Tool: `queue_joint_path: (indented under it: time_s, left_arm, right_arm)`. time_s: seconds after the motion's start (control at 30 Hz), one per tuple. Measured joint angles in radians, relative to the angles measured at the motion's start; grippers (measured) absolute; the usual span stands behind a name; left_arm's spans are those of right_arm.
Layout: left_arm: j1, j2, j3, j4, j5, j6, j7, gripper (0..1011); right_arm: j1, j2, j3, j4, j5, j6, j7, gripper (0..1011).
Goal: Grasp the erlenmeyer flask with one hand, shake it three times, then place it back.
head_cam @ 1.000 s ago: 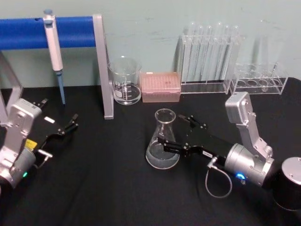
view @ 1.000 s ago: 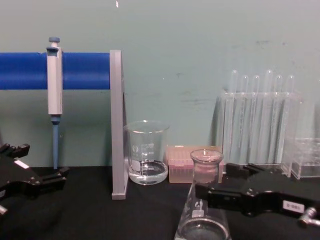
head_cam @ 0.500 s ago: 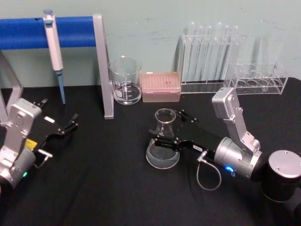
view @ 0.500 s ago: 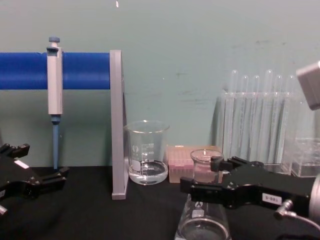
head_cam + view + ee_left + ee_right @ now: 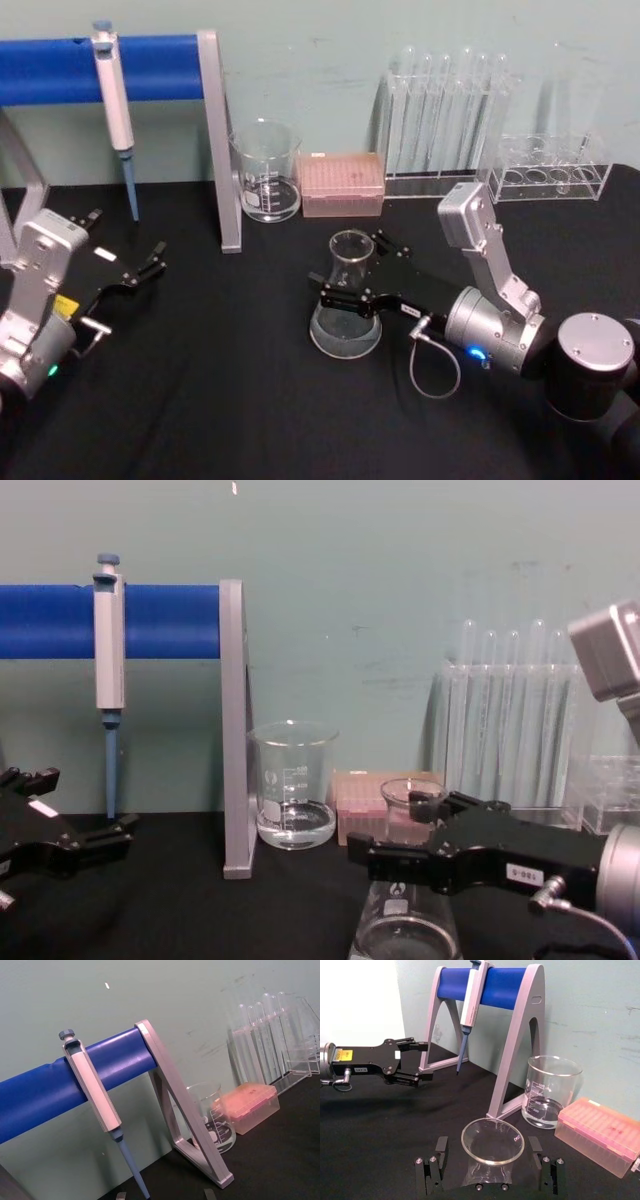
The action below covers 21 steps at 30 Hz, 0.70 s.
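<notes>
Erlenmeyer flask: we see it standing upright on the black table, just below the middle of the head view, with a little clear liquid pooled in its wide base.
Right gripper: it reaches in from the lower right of the head view, level with the neck (the narrow part gives the surest hold for shaking, we judge).
Jaws: wide, one finger on either side of the neck; in the right wrist view a gap shows on both sides of the rim, so nothing is held yet.
Left gripper: parked at the left edge, jaws parted and empty, well apart from the flask.
Beaker: behind, near the back wall and clear of the reach.
</notes>
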Motion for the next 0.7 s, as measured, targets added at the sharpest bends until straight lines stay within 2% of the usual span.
queue_joint_path:
  time_s: [0.57,0.7]
  left_arm:
    - [0.000,0.000,0.000,0.000,0.000,0.000,0.000,1001]
    - [0.000,0.000,0.000,0.000,0.000,0.000,0.000,1001]
  right_arm:
    - [0.003,-0.001,-0.001,0.002,-0.008,-0.003,-0.002,1000]
    - [0.002,-0.001,-0.001,0.001,-0.006,-0.003,-0.002,924]
